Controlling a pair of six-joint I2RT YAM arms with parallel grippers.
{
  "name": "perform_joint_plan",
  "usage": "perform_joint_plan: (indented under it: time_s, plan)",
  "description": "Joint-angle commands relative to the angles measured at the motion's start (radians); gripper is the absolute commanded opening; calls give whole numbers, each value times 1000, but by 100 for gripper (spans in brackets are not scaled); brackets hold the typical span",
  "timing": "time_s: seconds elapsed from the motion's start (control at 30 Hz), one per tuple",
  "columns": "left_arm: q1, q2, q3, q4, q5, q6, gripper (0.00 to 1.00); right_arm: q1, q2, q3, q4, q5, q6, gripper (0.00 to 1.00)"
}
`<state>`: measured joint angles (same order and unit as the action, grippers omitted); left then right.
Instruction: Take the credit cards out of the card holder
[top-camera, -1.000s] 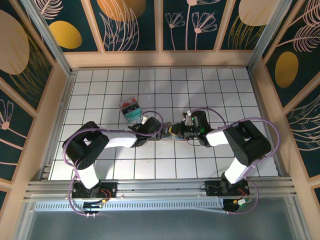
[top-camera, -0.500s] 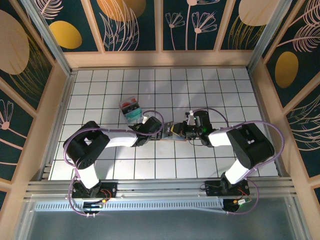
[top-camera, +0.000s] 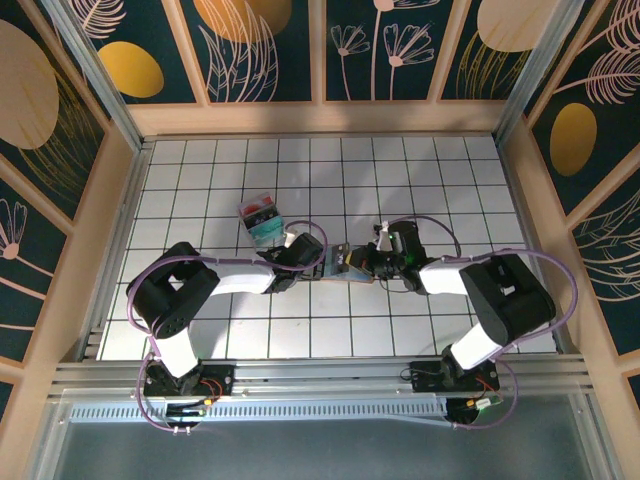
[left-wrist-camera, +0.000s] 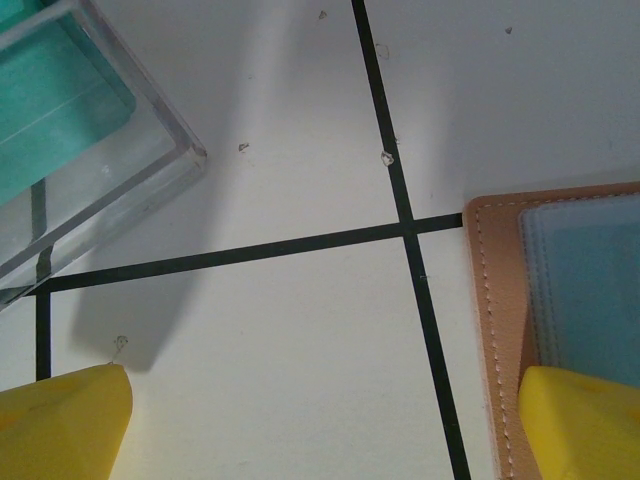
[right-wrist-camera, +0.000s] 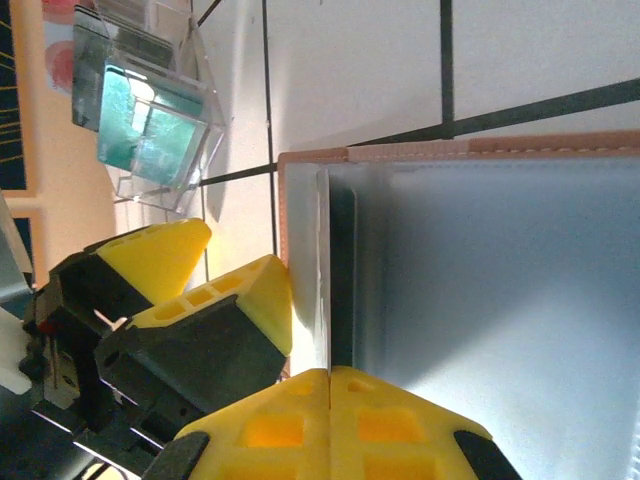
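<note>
The card holder (top-camera: 341, 263) lies open between both grippers, tan leather with grey-blue pockets (right-wrist-camera: 480, 250). My left gripper (left-wrist-camera: 320, 425) is wide open. One of its yellow fingertips (left-wrist-camera: 580, 420) rests on the holder's pocket edge (left-wrist-camera: 495, 300) and the other rests on bare table. My right gripper (right-wrist-camera: 330, 378) is shut, its tips pressed together at the holder's pocket. A thin dark strip (right-wrist-camera: 343, 270) runs up from the tips. That strip is a credit card's edge. The other credit cards are hidden.
A clear plastic box (top-camera: 262, 221) with teal and red contents stands just behind and left of the left gripper (top-camera: 316, 262), close to its fingers (left-wrist-camera: 80, 120). White gridded table lies all round, and wooden walls enclose it.
My right gripper has shifted a little right over the card holder, and its arm's elbow has swung right. The left arm has stayed where it was.
</note>
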<state>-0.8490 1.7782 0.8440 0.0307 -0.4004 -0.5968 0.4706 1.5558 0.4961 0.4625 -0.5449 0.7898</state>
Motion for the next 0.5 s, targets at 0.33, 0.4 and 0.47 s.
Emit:
perform_joint_plan:
  time_s: [0.33,0.4,0.47]
  plan:
    - [2,-129,10,-61,-18,-50,99,-24,-189,-14,-163,145,-108,0]
    - [2,-160,12,-53,-14,-57,99,-28,-220,-19,-169,151,-119,0]
    - [2,-199,12,-37,-5,-68,99,-33,-260,-26,-171,155,-128,0]
